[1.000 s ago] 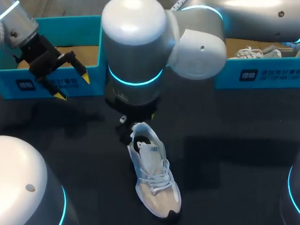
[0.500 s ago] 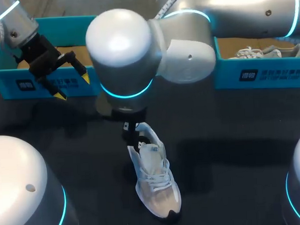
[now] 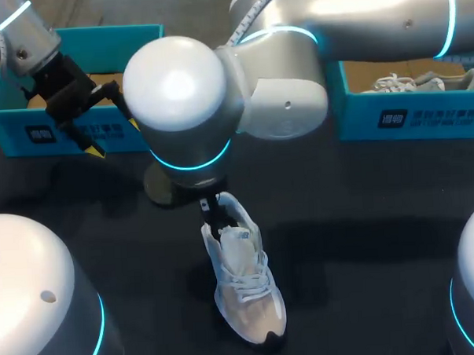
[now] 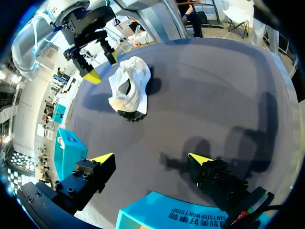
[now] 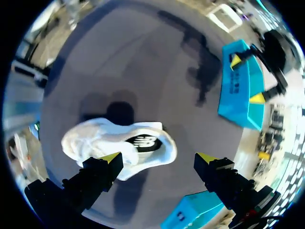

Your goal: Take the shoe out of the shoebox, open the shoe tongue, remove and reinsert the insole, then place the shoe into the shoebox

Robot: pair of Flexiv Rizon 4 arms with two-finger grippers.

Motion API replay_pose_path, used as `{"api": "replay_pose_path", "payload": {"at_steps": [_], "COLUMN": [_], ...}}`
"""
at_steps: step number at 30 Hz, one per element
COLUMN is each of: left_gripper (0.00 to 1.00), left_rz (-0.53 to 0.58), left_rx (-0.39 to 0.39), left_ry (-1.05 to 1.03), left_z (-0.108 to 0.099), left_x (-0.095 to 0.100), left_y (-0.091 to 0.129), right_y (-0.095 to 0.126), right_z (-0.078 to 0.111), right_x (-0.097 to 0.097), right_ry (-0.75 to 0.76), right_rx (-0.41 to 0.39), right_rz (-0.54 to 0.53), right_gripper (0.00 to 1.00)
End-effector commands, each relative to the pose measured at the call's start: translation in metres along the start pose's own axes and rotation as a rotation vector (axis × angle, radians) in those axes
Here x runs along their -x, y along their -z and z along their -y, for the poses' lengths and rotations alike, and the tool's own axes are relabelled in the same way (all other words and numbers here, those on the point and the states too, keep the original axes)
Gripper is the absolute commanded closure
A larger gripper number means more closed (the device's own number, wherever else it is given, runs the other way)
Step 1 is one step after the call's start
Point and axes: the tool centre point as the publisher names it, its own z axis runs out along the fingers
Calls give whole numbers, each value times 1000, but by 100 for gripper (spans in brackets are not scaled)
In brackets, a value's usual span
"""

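A white and beige sneaker (image 3: pixel 243 283) lies on the black table, toe toward me. My right arm comes in from the upper right, past the middle; its gripper (image 3: pixel 213 216) hangs open just over the shoe's heel. In the right wrist view the heel opening of the sneaker (image 5: pixel 119 143) sits under and between the spread fingers of my right gripper (image 5: pixel 159 158), untouched. My left gripper (image 3: pixel 112 136) stands open in front of the left teal shoebox (image 3: pixel 30 135), holding nothing. Ahead of my left gripper (image 4: pixel 151 160) in its wrist view are the sneaker (image 4: pixel 129 90) and my right gripper (image 4: pixel 102 67).
A second teal shoebox (image 3: pixel 423 118) at the back right holds another white shoe (image 3: pixel 410 82). The right arm's big joint (image 3: pixel 179 101) hides part of the table between the boxes. In the right wrist view the left shoebox (image 5: pixel 238 90) stands beyond the sneaker.
My right arm has swung leftward over the table, its gripper staying above the shoe's heel. The left arm and the shoe have not moved.
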Motion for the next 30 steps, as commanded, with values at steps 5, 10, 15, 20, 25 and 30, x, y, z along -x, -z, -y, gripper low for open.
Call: {"api": "replay_pose_path", "payload": {"at_steps": [5,10,15,20,25,30], "left_gripper": [0,0,0,0,0,0], "left_rz": [-2,-2,-2,-2,-2,-2], "left_rx": [3,3,3,3,3,3], "left_ry": [0,0,0,0,0,0], "left_z": [1,1,1,1,1,1], "left_x": [0,0,0,0,0,0], "left_y": [0,0,0,0,0,0], "right_y": [-36,-54,-66,-77,-93,-109], "right_z": [-5,5,14,20,21,19], "right_x": [22,24,24,24,25,28], "right_ry": [54,36,25,22,30,37], "right_rx": [-25,-19,-10,5,30,49], "right_rz": [-41,-61,-69,-77,-93,-116], "right_gripper": [0,0,0,0,0,0]}}
